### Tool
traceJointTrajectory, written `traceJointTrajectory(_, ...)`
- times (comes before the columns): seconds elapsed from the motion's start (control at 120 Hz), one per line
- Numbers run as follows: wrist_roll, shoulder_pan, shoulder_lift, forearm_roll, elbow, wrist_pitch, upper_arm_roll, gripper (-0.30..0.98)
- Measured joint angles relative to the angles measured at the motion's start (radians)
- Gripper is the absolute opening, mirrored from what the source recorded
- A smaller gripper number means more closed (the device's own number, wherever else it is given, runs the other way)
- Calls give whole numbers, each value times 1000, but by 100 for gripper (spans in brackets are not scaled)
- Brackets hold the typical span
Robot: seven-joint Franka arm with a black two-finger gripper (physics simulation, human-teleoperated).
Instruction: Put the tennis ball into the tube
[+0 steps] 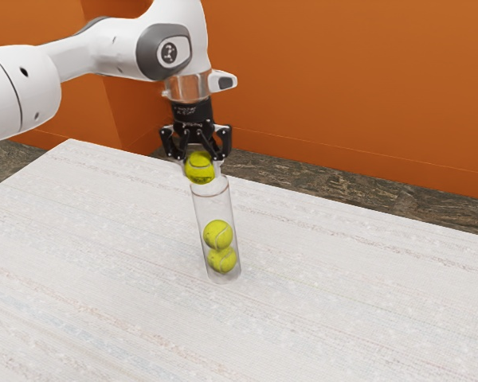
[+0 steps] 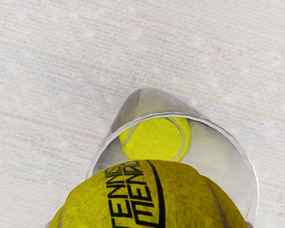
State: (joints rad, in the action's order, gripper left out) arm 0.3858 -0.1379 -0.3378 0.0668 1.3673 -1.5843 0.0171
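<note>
"Where the white arm (image 1: pixel 107 49) reaches over the counter (image 1: pixel 103 263), covered in pale woven cloth, what does the black two-finger gripper (image 1: pixel 199 165) hold?"

"A fuzzy yellow-green tennis ball (image 1: pixel 200 170) with black lettering, clasped from both sides. It lies just above the mouth of the clear, open-topped cylindrical tube (image 1: pixel 213 208), slightly toward the exterior view's left."

"And what stands in the way?"

"The tube's rim (image 2: pixel 236 138) is partly hidden beneath the ball in the wrist view; whether they touch cannot be told. Two more yellow-green balls occupy the lower part: an upper ball (image 1: pixel 217 235) resting above a lower ball (image 1: pixel 221 261)."

"The surroundings?"

"Orange walls (image 1: pixel 342 87) and a dark brown floor (image 1: pixel 327 181), beyond the counter."
</note>
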Motion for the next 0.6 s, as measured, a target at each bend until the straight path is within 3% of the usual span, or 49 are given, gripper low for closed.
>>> traceJointTrajectory(0.1, 35, -1, -16, 2, -18, 2, -11, 33)
traceJointTrajectory(0.367, 99, 0, -2, 5, -3, -24, -12, 57)
traceJointTrajectory(0.5, 64, 0, 129, -66, 42, -41, -6, 63)
traceJointTrajectory(0.6, 11, 1, 270, -113, 164, -63, -5, 65)
